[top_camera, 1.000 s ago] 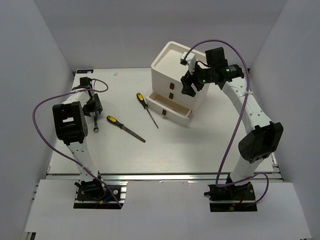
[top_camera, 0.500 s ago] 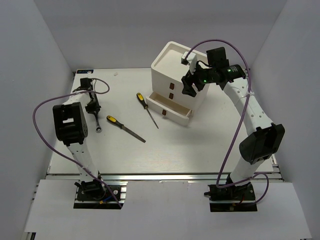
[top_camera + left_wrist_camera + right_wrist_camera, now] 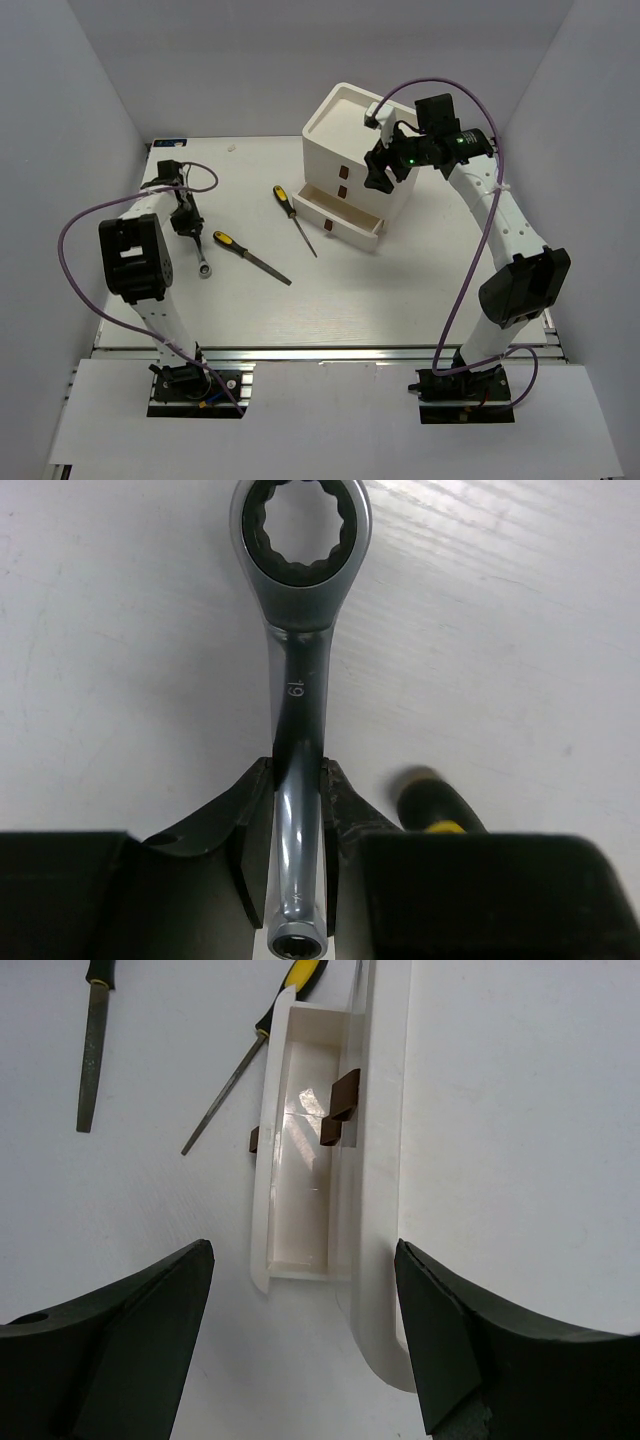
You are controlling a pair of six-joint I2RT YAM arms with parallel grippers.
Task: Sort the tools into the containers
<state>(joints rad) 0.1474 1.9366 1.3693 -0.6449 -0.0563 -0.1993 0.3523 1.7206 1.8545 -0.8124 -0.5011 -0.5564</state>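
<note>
Downward, the left tool [image 3: 298, 785] clamps the wrench [image 3: 297, 680].

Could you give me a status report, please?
Left jaws shut on wrench. Right jaws open above open bottom drawer. Screwdriver, file lie between.

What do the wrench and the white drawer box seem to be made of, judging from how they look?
The wrench looks like polished steel, probably chrome-plated: it is silvery, with mirror-like reflections and a stamped size number. The drawer box looks like white moulded plastic: smooth, slightly glossy, with thin rounded walls. Its open drawer appears faintly translucent.
</note>
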